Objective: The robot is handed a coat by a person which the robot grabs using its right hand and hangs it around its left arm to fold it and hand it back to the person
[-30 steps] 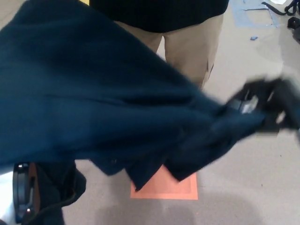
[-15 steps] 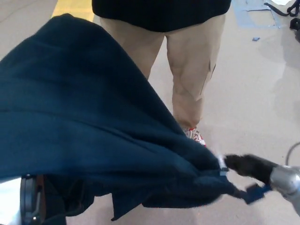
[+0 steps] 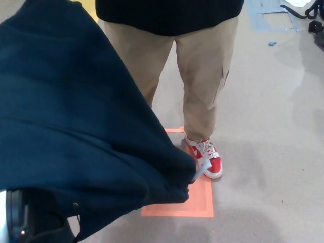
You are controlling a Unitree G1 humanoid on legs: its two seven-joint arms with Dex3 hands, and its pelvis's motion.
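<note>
The coat (image 3: 76, 126), judged soft and limp, is draped at left. No hand is seen; the lower-centre hem is judged best gripped.

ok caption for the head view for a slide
Dark blue coat fills the left; a person in tan trousers, one red shoe showing, stands at an orange floor square.

an indoor lab or test space: a bare grey floor (image 3: 273, 126), an orange square marker (image 3: 202, 201) at lower centre, blue tape marks (image 3: 263, 14) and black cables (image 3: 302, 10) at upper right, a yellow strip (image 3: 91, 7) at upper left.
</note>
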